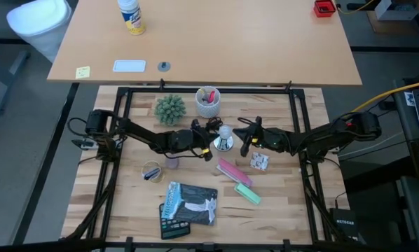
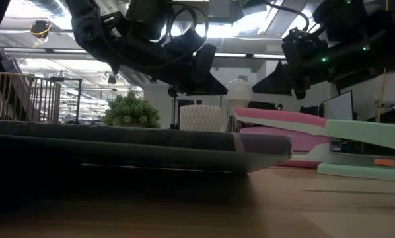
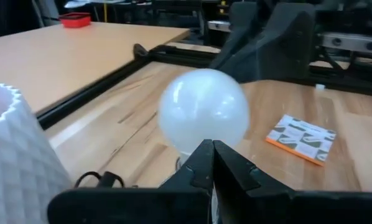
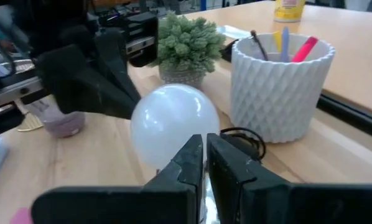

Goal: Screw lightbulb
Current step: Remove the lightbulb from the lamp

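Note:
The frosted-white lightbulb (image 1: 225, 132) stands upright, base down, in the round silver disc fixture (image 1: 224, 144) with a black cord, at mid-table. It also shows in the low view (image 2: 239, 92). My left gripper (image 1: 209, 145) is shut and sits just left of the bulb, its tips low in front of the bulb (image 3: 203, 112). My right gripper (image 1: 243, 142) is shut and sits just right of the bulb (image 4: 175, 127). In the low view both grippers hang above the table, with the bulb between their tips. My left gripper's shut fingertips (image 3: 206, 155) stand close against the bulb's lower part; I cannot tell whether they touch it. My right gripper's shut fingertips (image 4: 197, 155) stand close before the bulb's lower part from the other side; I cannot tell whether they touch it.
A white cup of pens (image 1: 208, 102) and a green plant (image 1: 169, 109) stand behind the bulb. A small card pack (image 1: 259, 162), a pink stapler (image 1: 232, 170), a green stapler (image 1: 248, 193), a dark booklet (image 1: 188, 203), a round gold wire cup and a small purple cup (image 1: 172, 162) lie nearer.

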You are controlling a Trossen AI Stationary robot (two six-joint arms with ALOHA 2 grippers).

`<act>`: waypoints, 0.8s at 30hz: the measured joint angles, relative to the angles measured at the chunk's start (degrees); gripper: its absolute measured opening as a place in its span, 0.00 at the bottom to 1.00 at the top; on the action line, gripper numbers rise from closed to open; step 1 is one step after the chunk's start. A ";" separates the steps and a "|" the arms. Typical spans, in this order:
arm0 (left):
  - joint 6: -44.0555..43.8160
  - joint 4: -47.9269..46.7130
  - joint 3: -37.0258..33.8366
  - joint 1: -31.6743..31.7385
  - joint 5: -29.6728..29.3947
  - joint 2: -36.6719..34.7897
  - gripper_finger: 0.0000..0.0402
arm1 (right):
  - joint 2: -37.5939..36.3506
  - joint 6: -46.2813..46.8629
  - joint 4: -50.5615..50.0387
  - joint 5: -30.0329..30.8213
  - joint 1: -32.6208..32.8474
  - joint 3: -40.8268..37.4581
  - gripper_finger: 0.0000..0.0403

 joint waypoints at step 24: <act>-2.86 1.14 0.00 2.51 -6.29 0.00 0.00 | -0.07 3.39 3.03 -10.69 0.04 0.00 0.07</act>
